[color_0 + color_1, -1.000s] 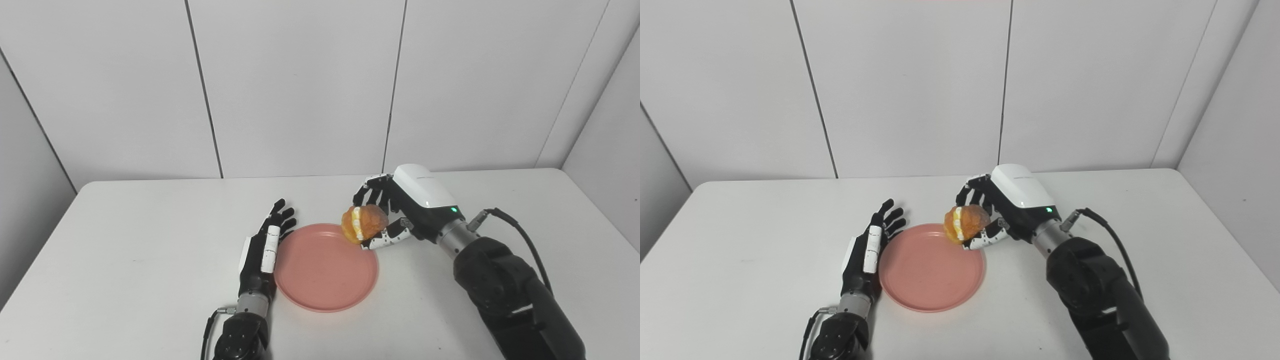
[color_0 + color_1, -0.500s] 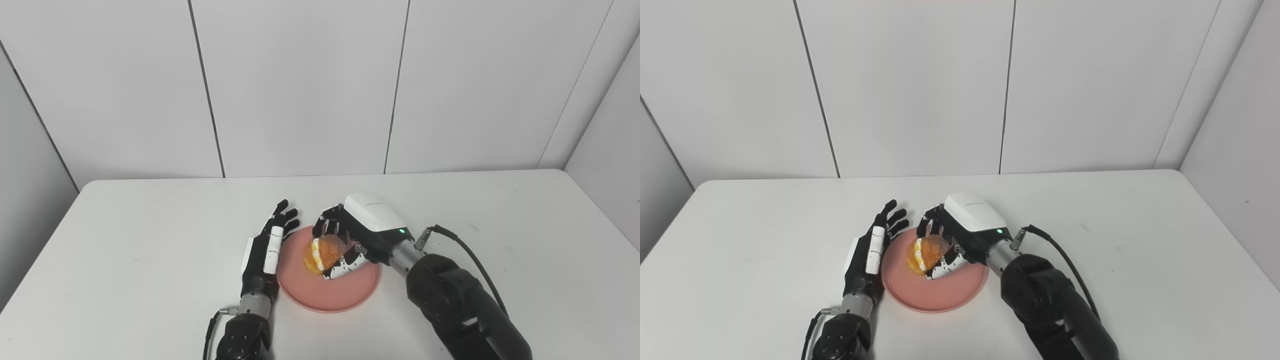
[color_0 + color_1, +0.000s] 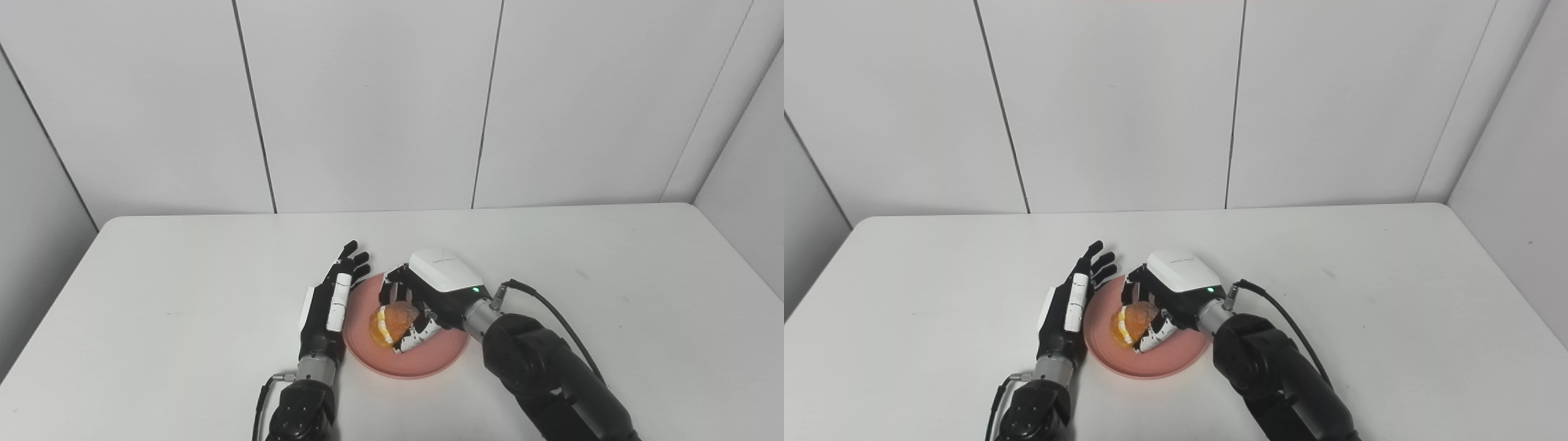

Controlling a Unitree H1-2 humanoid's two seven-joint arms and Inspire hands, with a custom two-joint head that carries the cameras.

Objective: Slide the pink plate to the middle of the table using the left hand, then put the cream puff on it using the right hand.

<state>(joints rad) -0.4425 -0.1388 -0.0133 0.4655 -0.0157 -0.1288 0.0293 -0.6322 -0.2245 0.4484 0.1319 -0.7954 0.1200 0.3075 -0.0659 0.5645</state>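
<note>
The right hand (image 3: 422, 300) grips the cream puff (image 3: 391, 321) over the pink plate (image 3: 436, 358); the left hand (image 3: 327, 303), fingers spread open, flanks the plate's left rim on the tabletop (image 3: 184, 306).

You are looking at what seems to be a lab or test cell, not a home. A plain white table (image 3: 153, 318) stands boxed in by bare pale wall panels (image 3: 367, 104) with dark seams at 12 o'clock, more panels angling in at 3 and 9 o'clock. Exposed cable (image 3: 551, 309) runs along the robot's arm.
</note>
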